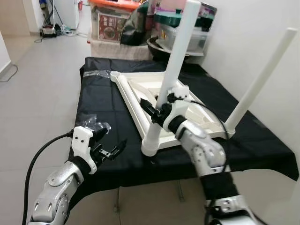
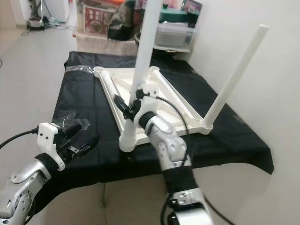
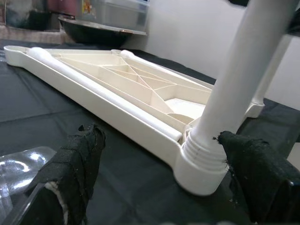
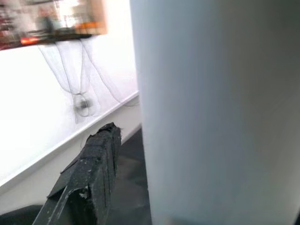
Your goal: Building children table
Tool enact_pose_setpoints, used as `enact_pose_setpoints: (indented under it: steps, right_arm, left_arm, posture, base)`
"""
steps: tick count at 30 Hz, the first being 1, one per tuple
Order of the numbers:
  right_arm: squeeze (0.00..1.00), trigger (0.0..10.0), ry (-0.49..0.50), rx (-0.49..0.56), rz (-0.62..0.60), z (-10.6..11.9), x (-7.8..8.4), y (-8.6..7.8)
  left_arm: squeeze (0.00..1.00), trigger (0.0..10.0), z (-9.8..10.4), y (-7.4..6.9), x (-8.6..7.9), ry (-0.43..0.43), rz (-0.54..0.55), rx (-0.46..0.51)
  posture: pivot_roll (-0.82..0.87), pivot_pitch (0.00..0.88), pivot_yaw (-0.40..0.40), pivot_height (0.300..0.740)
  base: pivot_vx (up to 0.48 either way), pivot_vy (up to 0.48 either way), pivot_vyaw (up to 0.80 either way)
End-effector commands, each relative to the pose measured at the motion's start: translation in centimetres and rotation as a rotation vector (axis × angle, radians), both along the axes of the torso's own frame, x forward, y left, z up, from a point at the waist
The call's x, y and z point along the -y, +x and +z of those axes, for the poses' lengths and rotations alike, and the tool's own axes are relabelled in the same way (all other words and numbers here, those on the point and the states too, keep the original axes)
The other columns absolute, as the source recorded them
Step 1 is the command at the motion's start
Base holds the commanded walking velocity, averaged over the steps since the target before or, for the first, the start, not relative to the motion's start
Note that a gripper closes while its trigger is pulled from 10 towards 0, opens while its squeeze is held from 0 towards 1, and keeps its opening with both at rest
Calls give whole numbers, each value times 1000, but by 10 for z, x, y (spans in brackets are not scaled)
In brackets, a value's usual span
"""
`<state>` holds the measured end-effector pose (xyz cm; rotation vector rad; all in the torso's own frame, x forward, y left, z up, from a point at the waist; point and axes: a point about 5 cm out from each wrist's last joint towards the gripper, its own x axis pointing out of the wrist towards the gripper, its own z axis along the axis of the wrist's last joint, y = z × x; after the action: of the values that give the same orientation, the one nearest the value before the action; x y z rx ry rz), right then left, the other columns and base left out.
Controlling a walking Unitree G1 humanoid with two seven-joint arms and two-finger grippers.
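Right gripper (image 1: 161, 108) open around the near leg (image 1: 174, 65), partway up the white tube, with one black finger (image 4: 89, 180) seen standing clear of it in the right wrist view. Left gripper (image 1: 110, 151) held low at the front edge of the black-covered table (image 1: 101, 101), fingers spread and holding nothing (its wrist view looks between them at the near leg's socket (image 3: 199, 166)).

Children's tabletop (image 1: 145, 93) lying upside down on the black cloth, ribbed underside up. Two legs stand seated in corner sockets: the near leg at the front corner and a second leg (image 1: 262, 79) at the right corner, leaning outward toward the wall. A third leg (image 3: 93, 89) appears to lie loose along the tabletop's left edge, not yet mounted. The far corner socket (image 1: 115, 74) is vacant; a fourth leg cannot be made out. A clear plastic bag (image 1: 91, 123) lies just beside the left gripper.

Judged progress: roughly half done. Remaining, by appearance, are securing the near leg, mounting two more legs, and turning the table upright.
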<state>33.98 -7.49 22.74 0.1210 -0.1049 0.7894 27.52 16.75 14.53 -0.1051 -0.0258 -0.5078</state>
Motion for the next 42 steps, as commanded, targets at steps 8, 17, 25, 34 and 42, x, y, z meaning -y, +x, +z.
enact_pose_setpoints:
  steps: [8,17,25,34,42]
  right_arm:
    - [0,0,-149,-13,56,-18,1,19]
    - [0,0,-157,-106,-145,-24,27,35]
    - [0,0,-6,-531,-847,-81,54,27]
    - [1000,10000,34,-316,-497,-46,-8,11]
    - [0,10000,33,-82,15,-6,-8,-5]
  left_arm:
    - [0,10000,-4,-1,5,-18,1,-8]
    - [0,10000,-3,-2,5,-23,-2,-8]
    - [0,10000,-3,-3,3,-20,-2,-10]
    - [0,10000,-3,-2,2,-10,-7,-16]
    - [0,10000,-3,-2,3,-22,4,-11]
  posture:
    - [175,0,-209,740]
    - [166,0,-201,740]
    - [179,0,-195,740]
    - [172,0,-187,740]
    - [170,0,-192,740]
  base:
    - [0,0,0]
    - [0,0,0]
    - [0,0,0]
    - [0,0,0]
    - [0,0,0]
